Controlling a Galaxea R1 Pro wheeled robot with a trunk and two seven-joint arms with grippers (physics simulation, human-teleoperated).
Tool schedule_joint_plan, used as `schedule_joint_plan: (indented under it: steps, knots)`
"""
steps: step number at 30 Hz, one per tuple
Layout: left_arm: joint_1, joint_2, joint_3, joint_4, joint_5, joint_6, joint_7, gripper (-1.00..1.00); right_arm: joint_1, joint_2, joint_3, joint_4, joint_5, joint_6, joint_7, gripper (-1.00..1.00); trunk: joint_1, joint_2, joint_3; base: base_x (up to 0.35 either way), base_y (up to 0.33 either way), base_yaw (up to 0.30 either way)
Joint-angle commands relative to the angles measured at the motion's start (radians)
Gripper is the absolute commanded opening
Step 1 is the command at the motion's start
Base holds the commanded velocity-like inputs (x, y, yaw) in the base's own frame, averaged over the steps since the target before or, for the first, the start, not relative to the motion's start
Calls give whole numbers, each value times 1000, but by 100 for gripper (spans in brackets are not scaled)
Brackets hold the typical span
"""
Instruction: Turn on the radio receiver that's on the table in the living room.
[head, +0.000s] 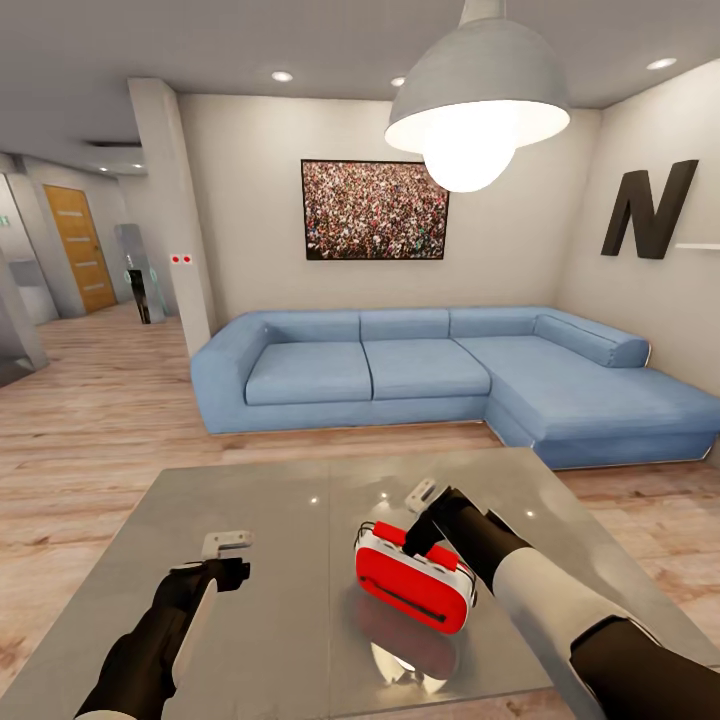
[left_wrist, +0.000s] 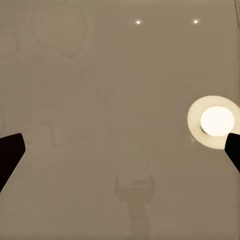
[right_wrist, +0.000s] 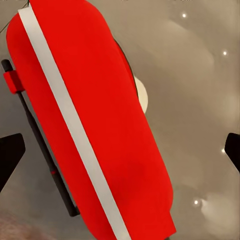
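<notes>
My right gripper (head: 425, 520), jaws wide, hangs right over the radio (head: 415, 582), its long axis crossing them diagonally; left arm farther.

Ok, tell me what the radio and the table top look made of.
Radio receiver: looks like smooth moulded plastic, uniform bright red with a white trim band, faint sheen. Table: polished grey top, maybe lacquer or glass; it mirrors the lamp and ceiling lights. Being a render, both are guesses.
</notes>
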Motion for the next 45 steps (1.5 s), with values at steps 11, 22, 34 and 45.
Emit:
schedule_joint_plan:
  steps: [11, 22, 34, 45]
  knots:
    - [0, -1, 0, 0, 0, 0, 0, 100, 0, 0, 0, 0, 0, 0, 1, 100, 11, -21, -9, 0, 0, 0]
    - [0, -1, -1, 0, 0, 0, 0, 100, 0, -1, 0, 0, 0, 0, 0, 100, 19, -35, -16, 0, 0, 0]
    - [0, -2, -1, 0, 0, 0, 0, 100, 0, -5, 0, 0, 0, 0, 0, 100, 34, -63, -28, 0, 0, 0]
    - [0, -2, -1, 0, 0, 0, 0, 100, 0, -5, 1, 0, 0, 0, 0, 100, 46, -84, -38, 0, 0, 0]
